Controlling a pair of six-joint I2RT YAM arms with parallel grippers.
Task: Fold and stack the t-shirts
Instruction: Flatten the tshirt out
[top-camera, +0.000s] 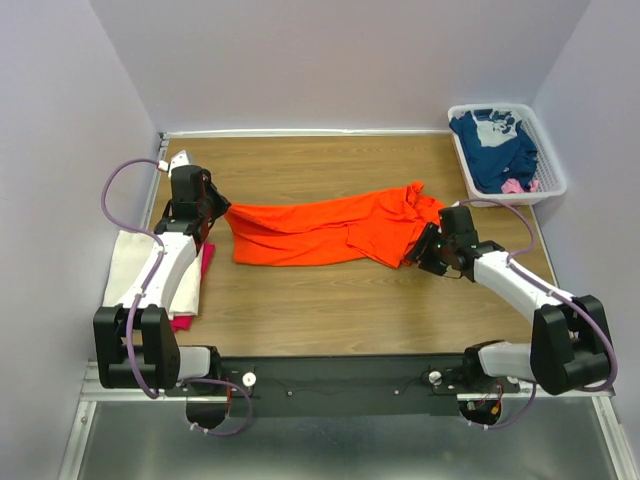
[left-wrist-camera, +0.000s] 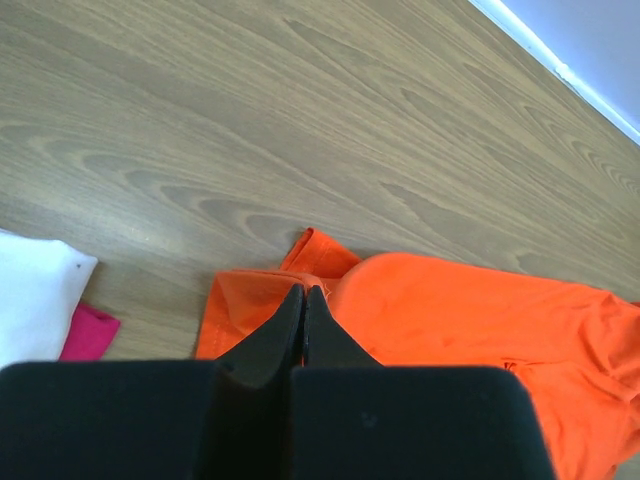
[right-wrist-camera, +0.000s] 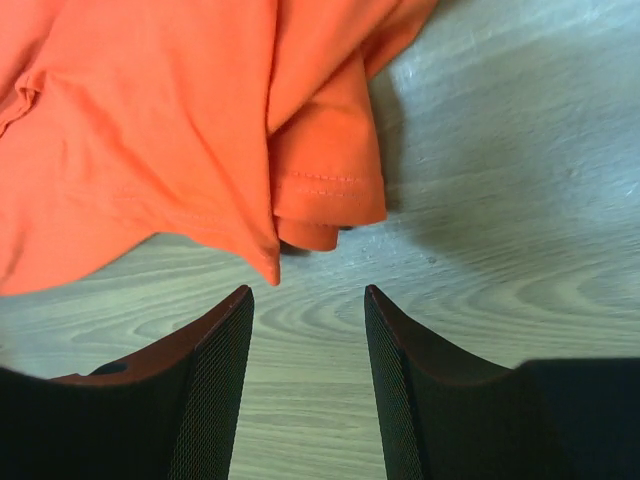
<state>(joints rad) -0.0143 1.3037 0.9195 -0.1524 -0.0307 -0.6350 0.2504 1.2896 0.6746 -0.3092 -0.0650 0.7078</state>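
Wood-grain table (top-camera: 330, 300), lilac walls (top-camera: 330, 60); left hand (left-wrist-camera: 303, 295) clamped on orange t-shirt (top-camera: 320, 232), right hand (right-wrist-camera: 305, 290) apart.

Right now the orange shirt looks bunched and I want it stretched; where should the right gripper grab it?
Probably the stitched hem fold at the orange shirt's right end, coming in low from the right: it juts towards the open right gripper, while the left gripper seems to pinch the opposite end.
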